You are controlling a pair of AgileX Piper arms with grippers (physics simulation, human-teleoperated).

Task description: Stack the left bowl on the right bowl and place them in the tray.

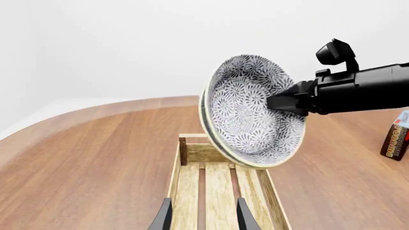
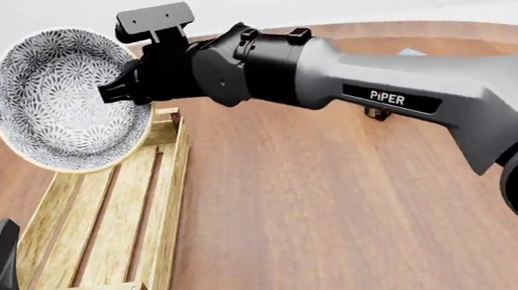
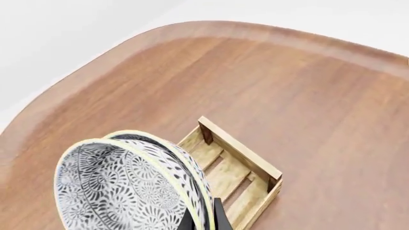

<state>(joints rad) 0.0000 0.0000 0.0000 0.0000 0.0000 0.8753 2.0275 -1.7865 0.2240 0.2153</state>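
— Grey-and-white floral bowls: where are they?
— Nested, left bowl (image 3: 115,191) inside right bowl (image 3: 191,167), tipped on edge in the air above the far end of the tray (image 2: 105,224).
— What holds them?
— The right hand (image 2: 125,86), clamped on their shared rim.
— And the left hand (image 1: 203,215)?
— Low over the tray's near end, fingers apart, touching nothing.
— Anything else on the table (image 2: 341,201)?
— A small printed box (image 1: 397,136) toward the right edge.

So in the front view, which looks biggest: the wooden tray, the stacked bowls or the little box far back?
1. Tray.
2. Stacked bowls, though held nearer the camera, which inflates them.
3. Box, mostly hidden behind the right arm, so unsure.
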